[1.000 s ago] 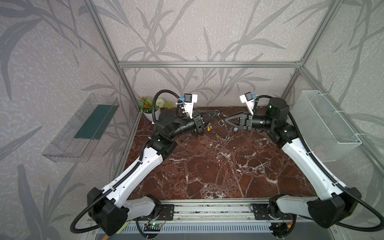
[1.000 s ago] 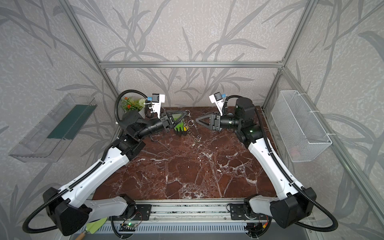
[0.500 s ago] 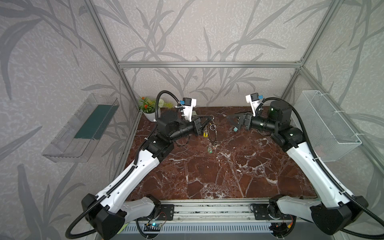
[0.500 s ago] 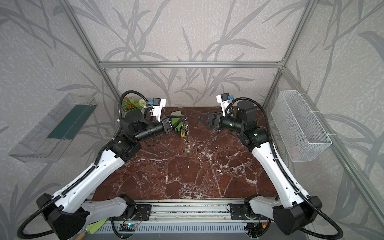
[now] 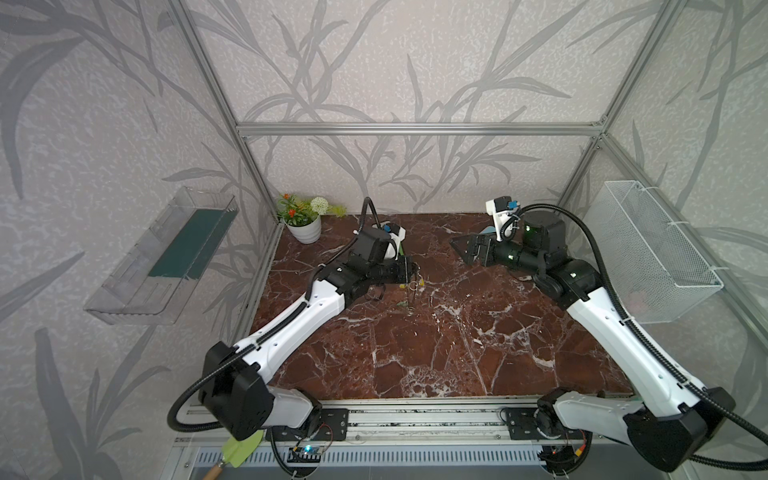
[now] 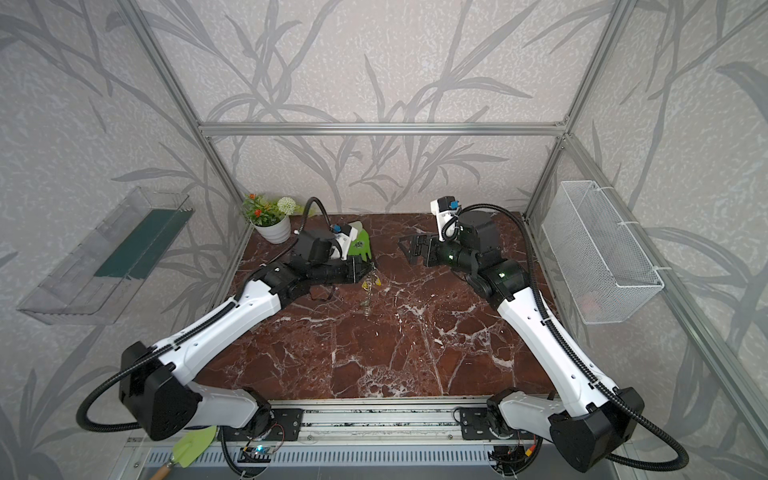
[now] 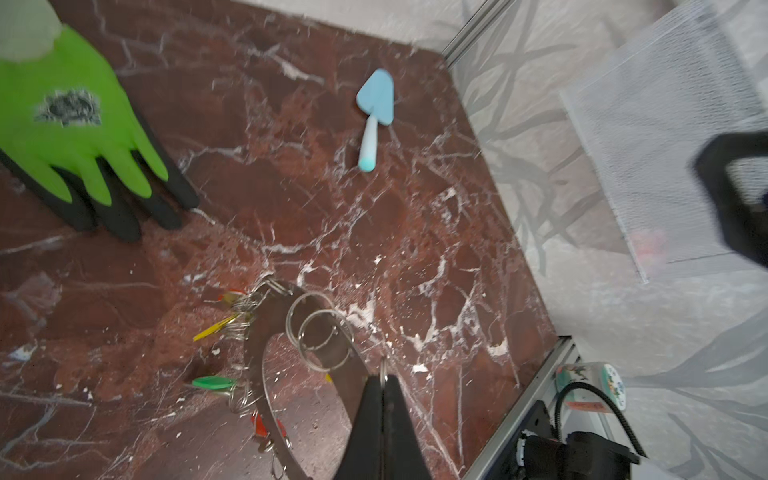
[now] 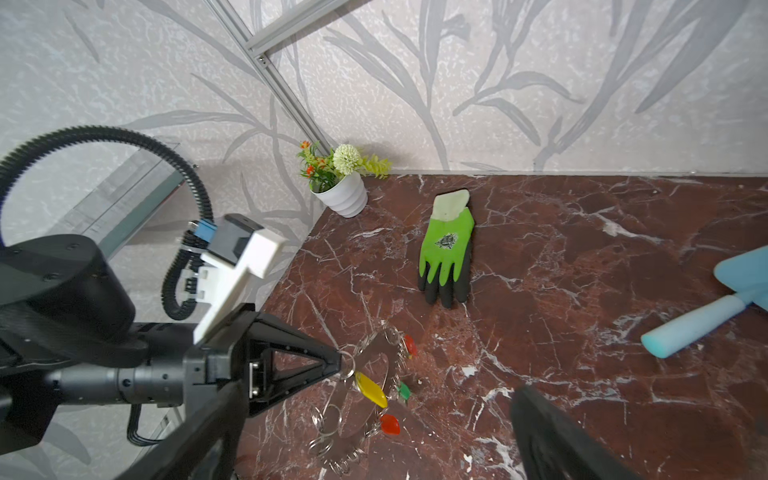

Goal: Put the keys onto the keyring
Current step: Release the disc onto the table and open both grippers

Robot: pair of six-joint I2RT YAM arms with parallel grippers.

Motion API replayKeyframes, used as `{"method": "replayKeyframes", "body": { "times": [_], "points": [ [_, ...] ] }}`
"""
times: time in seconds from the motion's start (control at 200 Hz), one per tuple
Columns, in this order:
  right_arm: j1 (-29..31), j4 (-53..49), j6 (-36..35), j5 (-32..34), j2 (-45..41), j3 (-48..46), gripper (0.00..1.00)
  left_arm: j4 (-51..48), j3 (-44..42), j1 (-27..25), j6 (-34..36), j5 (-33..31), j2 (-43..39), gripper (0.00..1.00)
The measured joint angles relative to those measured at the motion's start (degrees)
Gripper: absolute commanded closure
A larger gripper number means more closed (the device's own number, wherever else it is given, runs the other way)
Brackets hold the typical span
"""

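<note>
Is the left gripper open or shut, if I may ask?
Shut: the left gripper pinches a loop on the keyring, tips together.

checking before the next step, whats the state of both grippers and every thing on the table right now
left gripper, shut, pinching the keyring at its rim
right gripper, open, empty, apart from the keyring
keyring, held at its rim, tilted
keys, hanging from loops on the keyring's rim
glove, lying flat on the table
blue trowel, lying flat
flower pot, upright in the corner
</note>
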Motion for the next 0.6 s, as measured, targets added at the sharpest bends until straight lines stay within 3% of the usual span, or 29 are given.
{"method": "replayKeyframes", "body": {
  "times": [0.38, 0.495, 0.6],
  "points": [
    [0.0, -1.1, -1.3, 1.6, -0.9, -3.2, 0.01, 4.2, 0.1, -0.7, -1.4, -3.1, 11.4, 1.0],
    [0.0, -1.1, -1.6, 1.8, -1.0, -3.3, 0.01, 7.6, 1.8, -0.6, -1.8, -3.4, 15.7, 0.91],
    [0.0, -1.2, -1.7, 1.9, -1.3, -3.3, 0.01, 10.0, 3.0, -0.2, -2.3, -3.9, 19.1, 0.68]
  ]
}}
